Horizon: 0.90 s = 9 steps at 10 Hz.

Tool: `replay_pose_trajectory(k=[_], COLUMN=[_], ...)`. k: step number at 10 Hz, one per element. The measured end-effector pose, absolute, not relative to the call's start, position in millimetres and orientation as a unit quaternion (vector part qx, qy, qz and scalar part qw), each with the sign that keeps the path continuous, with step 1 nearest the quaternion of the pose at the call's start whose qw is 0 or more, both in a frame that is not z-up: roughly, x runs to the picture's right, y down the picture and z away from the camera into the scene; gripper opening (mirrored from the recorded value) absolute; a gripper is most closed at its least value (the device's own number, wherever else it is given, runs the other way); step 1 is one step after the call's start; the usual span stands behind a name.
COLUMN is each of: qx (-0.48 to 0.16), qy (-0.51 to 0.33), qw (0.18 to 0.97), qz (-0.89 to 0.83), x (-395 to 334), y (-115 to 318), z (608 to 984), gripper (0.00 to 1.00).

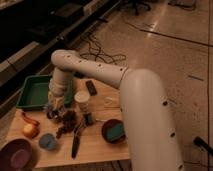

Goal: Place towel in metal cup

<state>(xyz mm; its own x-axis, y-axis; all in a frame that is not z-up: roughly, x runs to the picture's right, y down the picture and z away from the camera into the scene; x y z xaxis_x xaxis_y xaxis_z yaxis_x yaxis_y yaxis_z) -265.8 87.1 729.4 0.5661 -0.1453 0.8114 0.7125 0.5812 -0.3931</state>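
My gripper [56,103] points down at the left of the wooden table [100,150], just in front of the green tray. It is shut on the towel [53,104], a small pale cloth that hangs from it. The metal cup [51,115] stands directly under the gripper, small and dark, and is partly hidden by the towel and the gripper. The towel's lower edge is at or just above the cup's rim; I cannot tell whether they touch. The taller white cup [81,100] stands just right of the gripper.
A green tray [35,92] lies at the back left. A grape bunch [67,120], a dark knife [75,144], a blue-grey cup [47,141], an orange fruit [30,130], a purple bowl [17,156] and a dark red bowl with a teal block [114,131] crowd the front. A black object [91,87] and a pale flat item [112,102] lie behind.
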Motion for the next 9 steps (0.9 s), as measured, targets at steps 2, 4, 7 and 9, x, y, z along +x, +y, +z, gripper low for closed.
replay_pose_trajectory(k=[2,4,7,9], qx=[-0.339,-0.312,-0.304,-0.309], qy=[-0.395,-0.413,-0.424,-0.424], qw=[0.812,0.812,0.806,0.802], qz=[-0.265,-0.269,-0.281,-0.287], x=[-272,-281,-291,-294], y=[91,94,96,101], z=[732,733,733,740], gripper=[0.0,0.0,0.0,0.0])
